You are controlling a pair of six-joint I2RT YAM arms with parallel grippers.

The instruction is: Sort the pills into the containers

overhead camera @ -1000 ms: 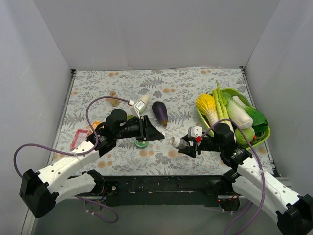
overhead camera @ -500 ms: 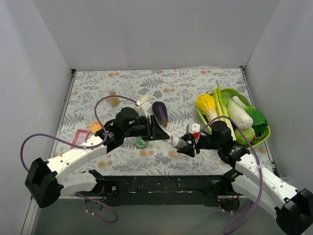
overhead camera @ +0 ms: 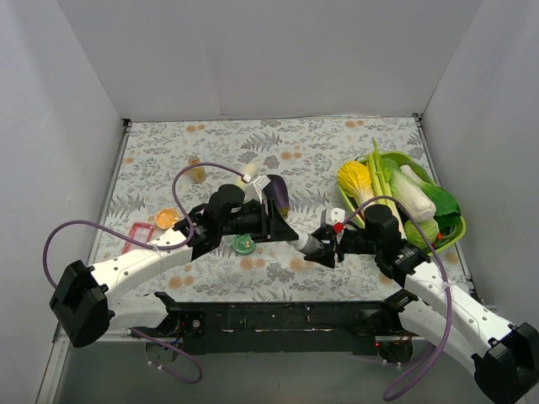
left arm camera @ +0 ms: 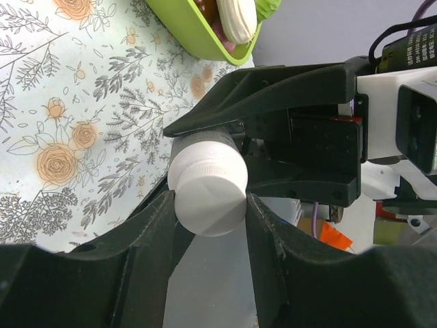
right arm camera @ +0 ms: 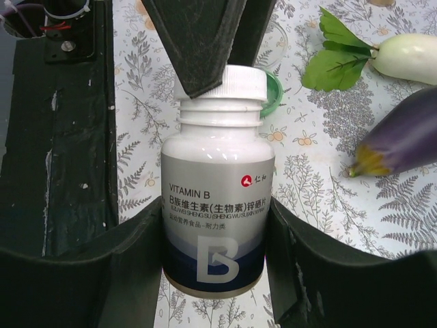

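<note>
Left wrist view: my left gripper (left arm camera: 208, 205) closed round white cap (left arm camera: 207, 186) of pill bottle (right arm camera: 217, 205). My right gripper (right arm camera: 217, 253) clamps bottle body. Bottle's long axis runs jaw to jaw, cap toward left. Green dish (overhead camera: 244, 244) just beside left jaws, orange dish (overhead camera: 165, 219) behind.

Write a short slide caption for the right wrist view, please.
Right fingers hold a white vitamin B bottle while left fingers close on its cap.

Walls: we see three plain white panels (overhead camera: 278, 55) enclosing the table on the left, rear and right.
Table: we note a floral-print cloth (overhead camera: 312, 147), grey leaves and orange blooms.
Near edge: black rail (overhead camera: 278, 318).
Light: even, soft shadows.
</note>
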